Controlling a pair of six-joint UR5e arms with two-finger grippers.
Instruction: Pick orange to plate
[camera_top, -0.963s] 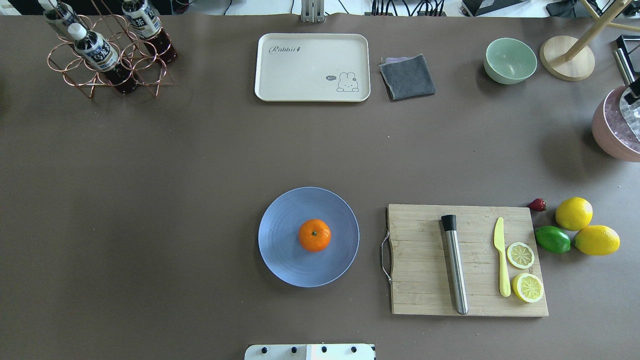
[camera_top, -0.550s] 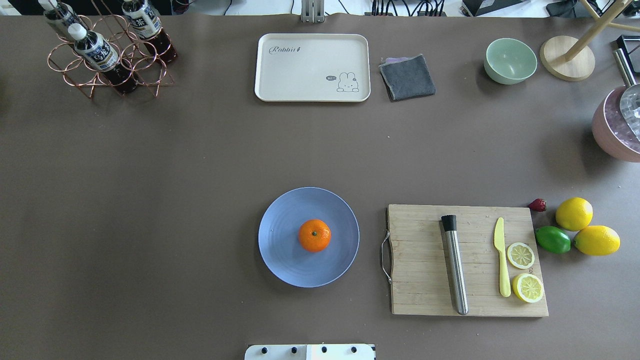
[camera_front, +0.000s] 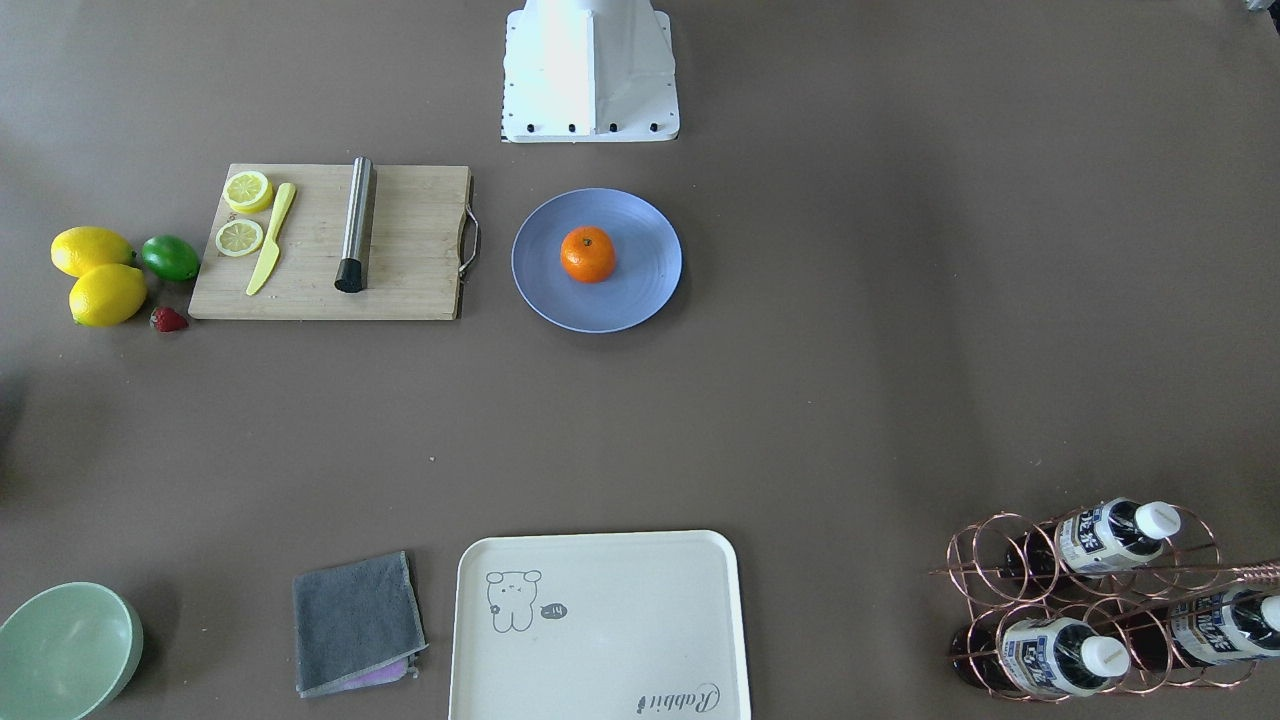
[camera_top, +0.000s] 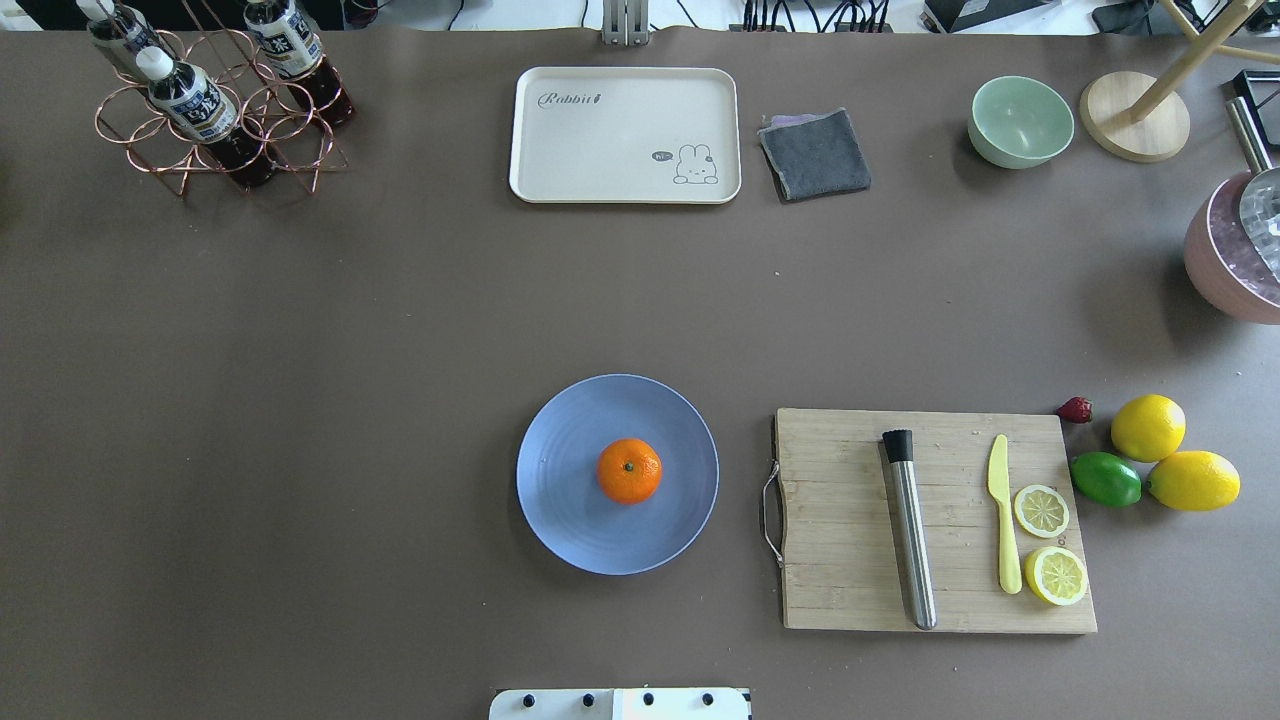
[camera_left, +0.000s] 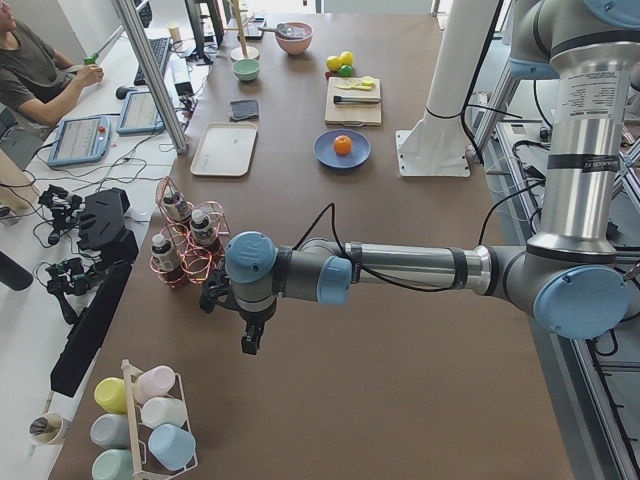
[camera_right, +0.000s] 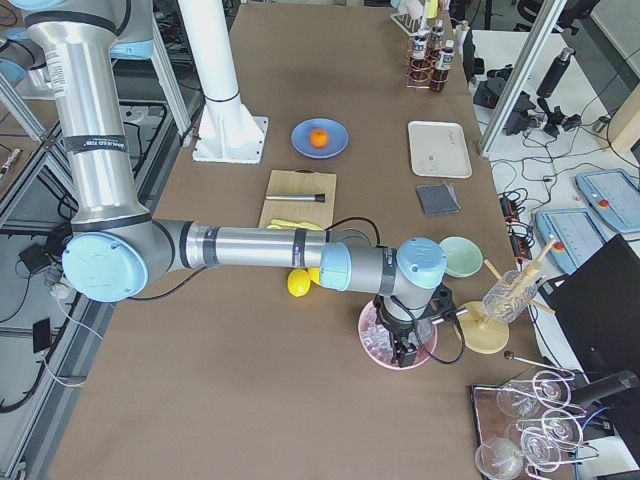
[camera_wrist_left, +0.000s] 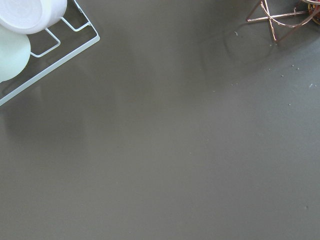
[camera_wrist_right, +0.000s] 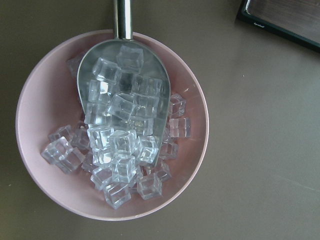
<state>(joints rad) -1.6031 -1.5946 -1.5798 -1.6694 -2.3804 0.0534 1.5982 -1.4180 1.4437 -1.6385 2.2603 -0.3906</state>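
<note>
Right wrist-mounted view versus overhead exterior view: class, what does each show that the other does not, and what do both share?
Only the right wrist view shows the pink bowl whole, ice cubes heaped in its scoop. Only the overhead view shows the orange on the plate, and the cutting board. Both show the pink bowl; overhead, the frame's edge crops it.

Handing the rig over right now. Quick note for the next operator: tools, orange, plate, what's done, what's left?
Left tool: hangs over bare table beside the bottle rack, far from the plate; cannot tell if open or shut.
Right tool: over the pink ice bowl; cannot tell if open or shut.
Orange: sits near the middle of the blue plate, stem dimple up, nothing touching it.
Done: orange is on the plate.
Left: nothing for this job that I can see; probably just confirm and park the arms.
</note>
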